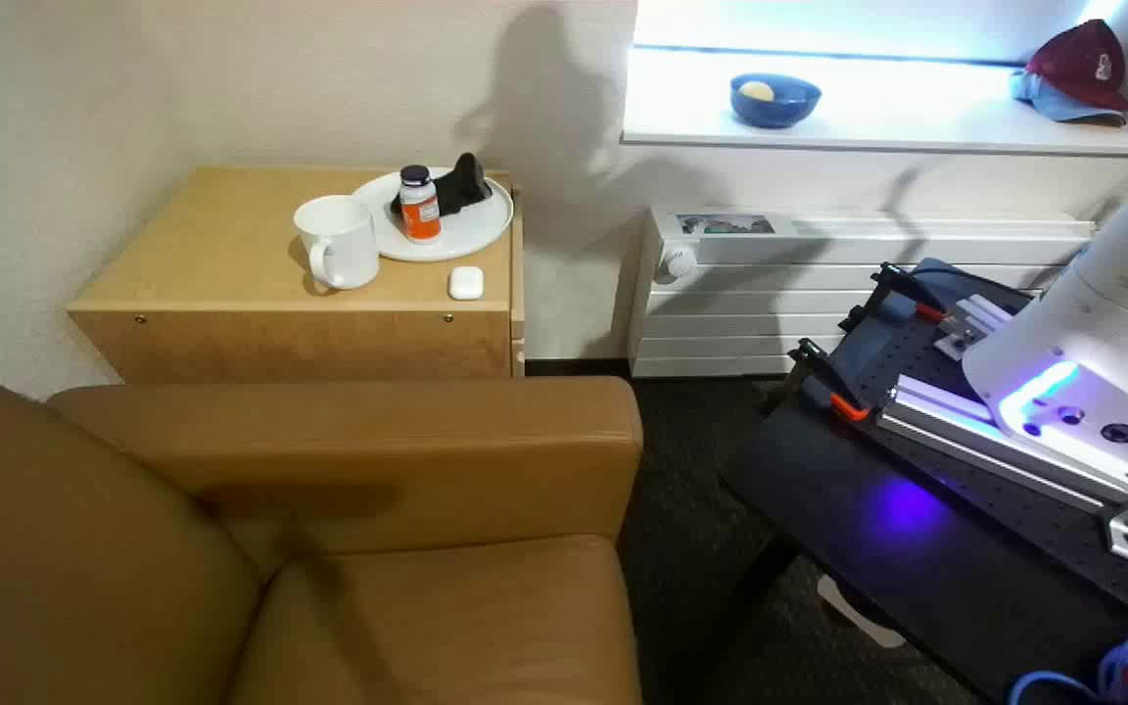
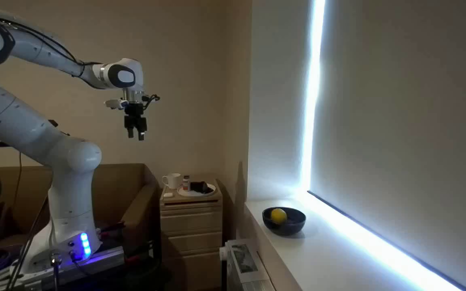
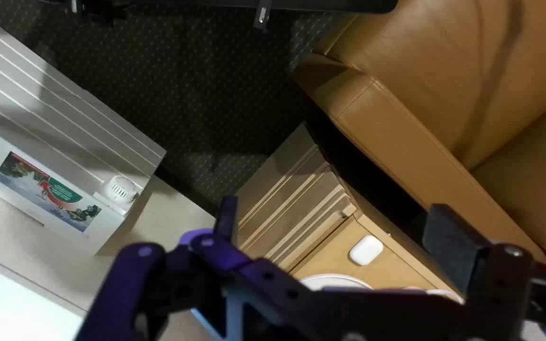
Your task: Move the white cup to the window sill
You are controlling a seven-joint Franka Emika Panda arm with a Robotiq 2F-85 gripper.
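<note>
"Exterior views, both: which way did the window sill (image 1: 946, 122) run?"

"Level, long axis left to right in an exterior view, upper right of frame. It receded in an exterior view, where the sill (image 2: 330, 258) ran off the bottom edge; that end was cut off."

"And the cabinet (image 2: 191, 238)?"

"Left of the sill in both exterior views, lower drawers in shadow."

"How was the gripper (image 2: 136, 136)?"

"Hung tips-down in midair, well above the cabinet top. In the wrist view its fingers (image 3: 450, 244) were spread wide, only air between, no contact visible. Nearest parts came out blurred."

"The plate (image 1: 481, 225)?"

"On the cabinet, with a black thing (image 1: 466, 186) on it I couldn't identify."

"So where was the white cup (image 1: 353, 245)?"

"Also on the cabinet, just beside the plate; couldn't tell if they touched. Upright, mouth up, long axis vertical. Handle (image 1: 319, 262) pointed toward the camera, slightly left, in an exterior view; handle (image 2: 164, 181) stuck out left in an exterior view. In the wrist view the gripper covered that patch, so the cup was hard to make out."

"Anything smaller?"

"A bottle (image 1: 420, 211) on the plate, label too small to read. A flat white block (image 1: 466, 283) near the cup, by the cabinet's edge."
</note>
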